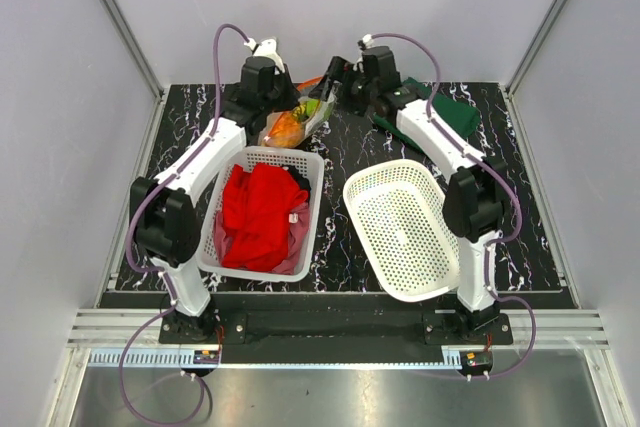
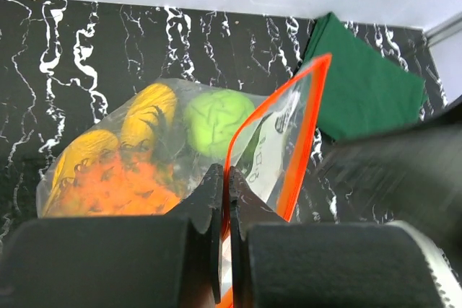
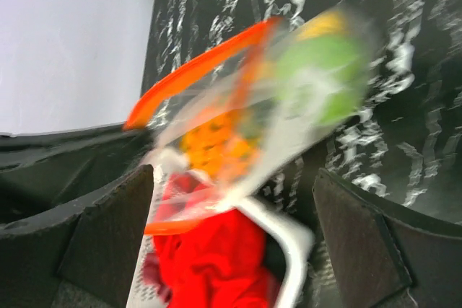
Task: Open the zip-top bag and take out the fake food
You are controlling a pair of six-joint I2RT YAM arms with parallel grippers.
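The left pincer (image 2: pixel 225 178) is clamped on the red-orange mouth strip of the clear crinkly plastic zip-top bag (image 1: pixel 293 125), near the middle of the black marbled tabletop's (image 1: pixel 338 242) far edge (small plastic fake food (image 2: pixel 216 122) inside, green, yellow and orange). The right pincer (image 3: pixel 234 178) gapes wide, facing the bag.

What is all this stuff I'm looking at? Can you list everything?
zip-top bag: one, clear with orange strip, far middle of table
fake food: several, green, orange, yellow, inside the bag
left basket: one, white, near left
red cloth: one, red, in left basket
right basket: one, white, near right
green cloth: one, dark green, far right
table: one, black, white-veined
left gripper: black, shut on bag's strip
right gripper: black, open, by bag
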